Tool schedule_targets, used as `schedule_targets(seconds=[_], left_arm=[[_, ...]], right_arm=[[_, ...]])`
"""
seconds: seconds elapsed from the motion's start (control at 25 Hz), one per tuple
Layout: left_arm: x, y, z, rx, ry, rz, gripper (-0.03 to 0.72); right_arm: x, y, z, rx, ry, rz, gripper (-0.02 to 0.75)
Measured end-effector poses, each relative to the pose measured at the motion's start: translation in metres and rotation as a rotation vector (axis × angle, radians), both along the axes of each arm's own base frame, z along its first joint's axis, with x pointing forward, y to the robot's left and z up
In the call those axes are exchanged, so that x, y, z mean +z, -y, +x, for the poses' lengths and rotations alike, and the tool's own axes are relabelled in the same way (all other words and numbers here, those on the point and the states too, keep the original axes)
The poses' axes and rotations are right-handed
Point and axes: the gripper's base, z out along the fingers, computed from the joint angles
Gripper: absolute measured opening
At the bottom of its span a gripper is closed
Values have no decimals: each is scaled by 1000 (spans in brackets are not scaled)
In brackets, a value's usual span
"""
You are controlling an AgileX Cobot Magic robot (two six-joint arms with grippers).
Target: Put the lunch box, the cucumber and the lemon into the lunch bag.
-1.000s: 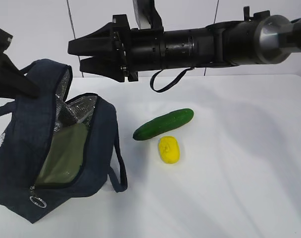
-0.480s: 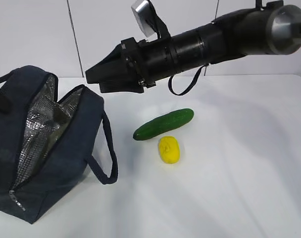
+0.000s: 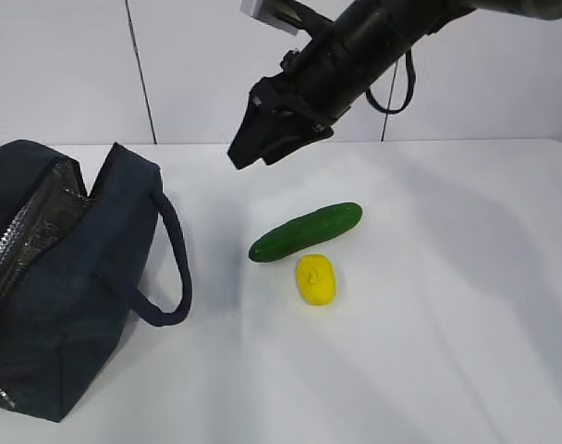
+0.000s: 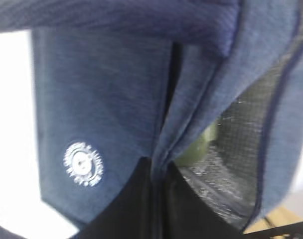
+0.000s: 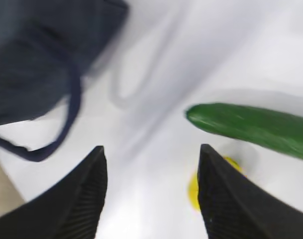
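Note:
The navy lunch bag (image 3: 78, 287) slumps at the left of the table, its opening narrowed to a slit. My left gripper (image 4: 159, 172) is shut on a fold of the lunch bag (image 4: 106, 99) at its opening. Inside, against the foil lining, a pale green patch of the lunch box (image 4: 197, 148) shows. The cucumber (image 3: 306, 231) lies mid-table with the lemon (image 3: 315, 279) just in front of it. My right gripper (image 3: 251, 155) hangs open and empty above and behind them, tilted downwards. In its wrist view the right gripper (image 5: 152, 149) has the cucumber (image 5: 251, 127) ahead and the lemon (image 5: 193, 189) half hidden by one finger.
The bag's loop handle (image 3: 170, 268) droops onto the table towards the cucumber. White tabletop (image 3: 447, 324) stretches to the right and front of the lemon. A white wall (image 3: 68, 74) stands behind.
The bag's mouth has collapsed from wide open to nearly closed, and the lunch box no longer shows from outside. The right arm has swung away from the bag, rightwards and tilted down.

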Motion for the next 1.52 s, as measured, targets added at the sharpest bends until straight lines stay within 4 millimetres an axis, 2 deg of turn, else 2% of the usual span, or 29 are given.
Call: schedule_targets(seconds=[0.16,0.24,0.44,0.56,0.68,0.96,1.08,1.28,1.52], left_arm=[[-1,-3,-1,8,-19,37,52],[-2,-4,-2,9,-25,48,119],[-3,-8,-1,23,-24,87,364],[-1,-8,0,27,-18,91,422],[5,-8,2,20,-12,94,435],[38,-14,15,42,86,148,440],[50,-16,15,45,117,171,442],[63,-17,16,49,157,195,442],[64,-18,17,48,160,197,442]], right_arm=[[6,13,8,-121,16,-165,419],[4,18,10,-190,-3,-224,419],[-1,30,14,-342,-34,-341,419],[-10,33,18,-427,-71,-382,419],[-21,34,21,-486,-115,-402,419],[-50,32,29,-618,-235,-425,419],[-62,32,32,-710,-302,-434,419],[-63,31,34,-883,-368,-391,419],[-61,29,41,-1119,-445,-274,419]])
